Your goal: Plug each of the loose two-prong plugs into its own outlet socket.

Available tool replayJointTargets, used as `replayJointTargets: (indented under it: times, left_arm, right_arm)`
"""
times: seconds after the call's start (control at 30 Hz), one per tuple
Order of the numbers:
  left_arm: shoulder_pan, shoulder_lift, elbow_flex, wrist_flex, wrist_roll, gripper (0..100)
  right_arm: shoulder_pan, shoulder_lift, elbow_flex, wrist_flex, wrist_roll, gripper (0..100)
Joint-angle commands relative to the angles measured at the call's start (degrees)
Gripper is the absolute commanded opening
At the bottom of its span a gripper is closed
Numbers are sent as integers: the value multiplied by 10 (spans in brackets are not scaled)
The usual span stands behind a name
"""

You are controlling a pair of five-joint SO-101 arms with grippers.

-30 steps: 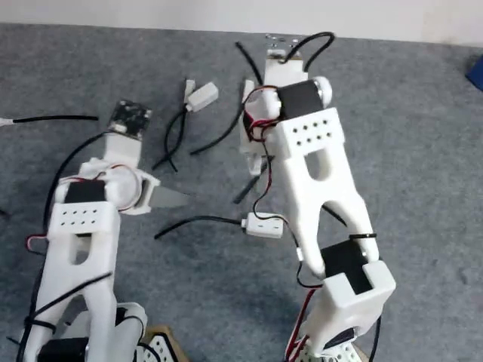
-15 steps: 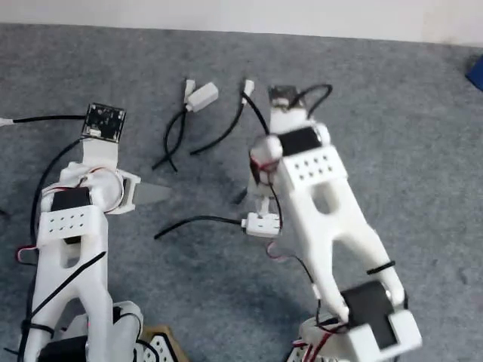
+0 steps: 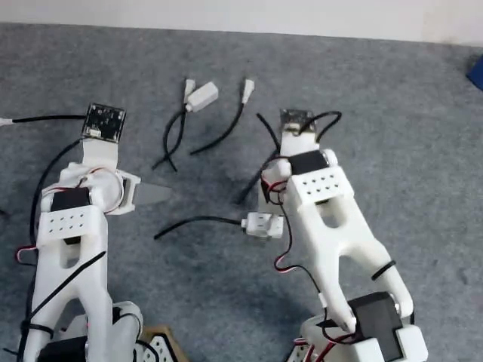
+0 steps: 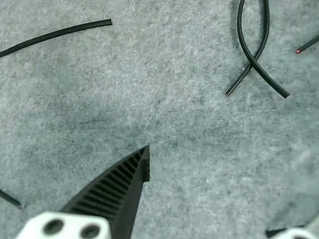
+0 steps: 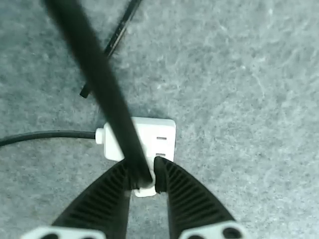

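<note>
In the right wrist view my right gripper (image 5: 143, 174) is shut on a white plug (image 5: 144, 189) where its black cable (image 5: 94, 69) joins it. Just beyond the fingertips lies a white outlet socket (image 5: 144, 134), its two slots facing up. From above, that socket (image 3: 259, 224) rests on the carpet beside the right gripper (image 3: 266, 205). Farther back lie a second socket (image 3: 201, 95) with something plugged into it and a loose plug (image 3: 247, 88). My left gripper (image 4: 207, 191) hangs open over bare carpet; from above, the left gripper (image 3: 149, 194) is left of the near socket.
Grey carpet covers the table. Loose black cable ends (image 3: 173, 139) curl between the arms at the back, and the same cable ends (image 4: 254, 55) cross in the left wrist view. The near socket's lead (image 3: 196, 222) runs left. A blue object (image 3: 476, 72) sits at the far right edge.
The right arm has drawn back from the far plugs to the near socket, with the black cable coming along. The left arm shifted slightly left, then kept still.
</note>
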Motion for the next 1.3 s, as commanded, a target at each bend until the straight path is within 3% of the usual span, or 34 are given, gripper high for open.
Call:
replayJointTargets:
  times: [0.0,0.23,0.7,1.27]
  left_arm:
    - [-7,-3,-1,-9,-4,518]
    - [-4,-3,-1,-9,-4,518]
    - [-5,-2,0,-11,-4,518]
    - [1,-2,11,-11,-4,518]
  right_arm:
    - [29,-52,-4,-7,21,8]
    - [84,-113,-4,-3,44,8]
    - [36,-256,202,-151,23,8]
    - [37,-241,210,-185,27,8]
